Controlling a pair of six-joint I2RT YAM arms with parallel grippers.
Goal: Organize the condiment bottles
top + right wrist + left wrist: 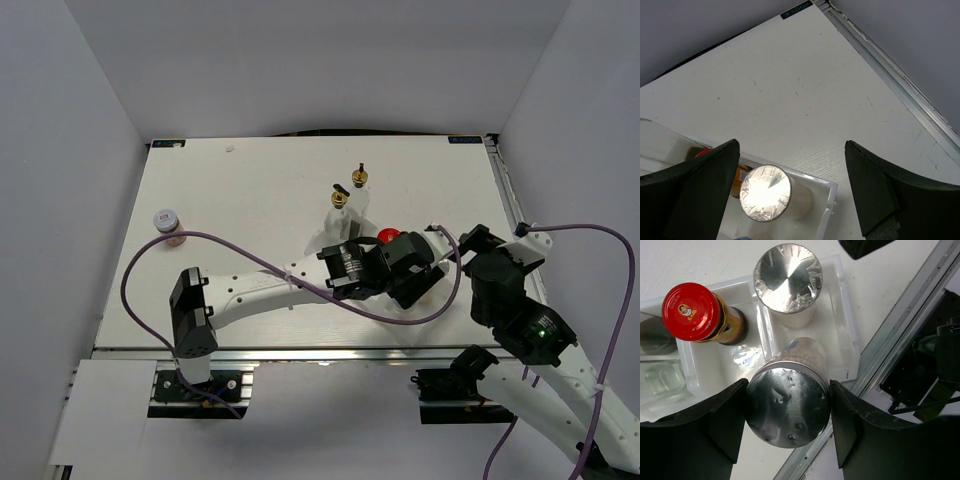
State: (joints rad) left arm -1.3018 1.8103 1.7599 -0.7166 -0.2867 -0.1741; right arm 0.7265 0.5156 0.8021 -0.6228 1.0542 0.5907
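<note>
My left gripper (788,385) is shut on the silver perforated cap of a blue-labelled bottle (788,412), which is held above the right compartment of the white tray (847,325). Behind it in that compartment stands the white silver-capped shaker (787,277), also in the right wrist view (765,193). The red-lidded jar (692,310) stands in the middle compartment and clear glass (660,377) shows in the left one. The two gold-spouted bottles (340,198) (359,178) stand just beyond the left gripper (400,265). My right gripper (791,145) is wide open and empty above the tray's far corner. The small pale-lidded jar (166,220) stands alone at the far left.
The tray (832,192) lies close to the table's near edge, with the metal rail (900,325) just beside it. The right arm (500,285) is next to the left gripper. The table's right rail (900,85) runs along grey walls.
</note>
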